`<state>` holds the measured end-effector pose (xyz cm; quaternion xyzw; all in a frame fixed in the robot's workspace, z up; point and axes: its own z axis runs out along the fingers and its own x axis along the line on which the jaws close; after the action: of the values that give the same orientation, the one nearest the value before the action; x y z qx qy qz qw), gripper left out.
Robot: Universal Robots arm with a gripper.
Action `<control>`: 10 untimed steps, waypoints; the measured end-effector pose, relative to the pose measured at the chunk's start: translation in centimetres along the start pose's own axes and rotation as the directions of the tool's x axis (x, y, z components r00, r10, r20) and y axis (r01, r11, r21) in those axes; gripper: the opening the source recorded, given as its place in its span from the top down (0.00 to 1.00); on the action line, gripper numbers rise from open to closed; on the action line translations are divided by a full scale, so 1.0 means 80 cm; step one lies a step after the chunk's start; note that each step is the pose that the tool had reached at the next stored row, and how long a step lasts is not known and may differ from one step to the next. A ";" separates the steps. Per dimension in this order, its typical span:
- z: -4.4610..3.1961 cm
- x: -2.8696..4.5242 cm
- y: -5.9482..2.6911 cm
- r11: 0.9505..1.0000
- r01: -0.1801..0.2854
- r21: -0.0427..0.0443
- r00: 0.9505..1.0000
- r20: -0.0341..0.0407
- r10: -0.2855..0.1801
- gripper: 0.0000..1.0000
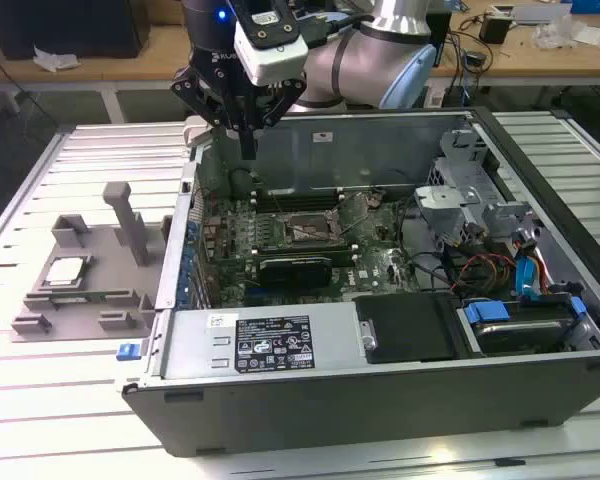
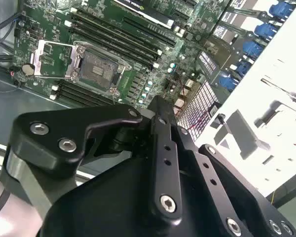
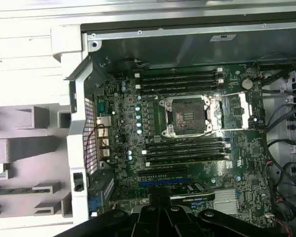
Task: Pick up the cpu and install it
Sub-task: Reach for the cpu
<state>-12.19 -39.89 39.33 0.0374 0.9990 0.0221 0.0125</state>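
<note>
hand hangs over the far corner of the computer case, on the exterior view's left, above the board and touching nothing. its fingers look drawn narrow, tips together, with nothing between them. both wrist views show the same closed look at the tips.

directly under and just ahead of the hand: the socket on the green board, bare inside. its metal frame is swung open to one side. memory slots run along both flanks.

cpu is not in the case. it lies flat, shiny face up, seated in a grey tray on the white slatted surface. the tray is outside the case, toward the exterior view's left.

key relation: from the hand, the cpu lies well apart, lower, off to the exterior view's left and nearer that camera. the case's side wall stands between the two.

cpu is square, so no real long axis. its edges sit roughly in line with the tray's edges and the case wall. which corner carries the orientation mark cannot be told.

judgement: pick not yet made, socket open and waiting.
</note>
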 end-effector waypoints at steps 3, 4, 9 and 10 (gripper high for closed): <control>0.0000 0.0000 0.000 1.000 0.000 -0.001 1.000 0.000 0.000 0.89; 0.0000 0.0000 0.000 1.000 0.000 -0.002 1.000 0.000 0.000 0.89; -0.0001 0.0014 0.000 1.000 0.000 -0.002 1.000 0.000 0.000 0.89; -0.0001 0.0022 0.000 1.000 0.000 -0.002 1.000 0.000 0.000 0.89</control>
<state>-12.36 -39.89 39.33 0.0374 0.9990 0.0232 0.0124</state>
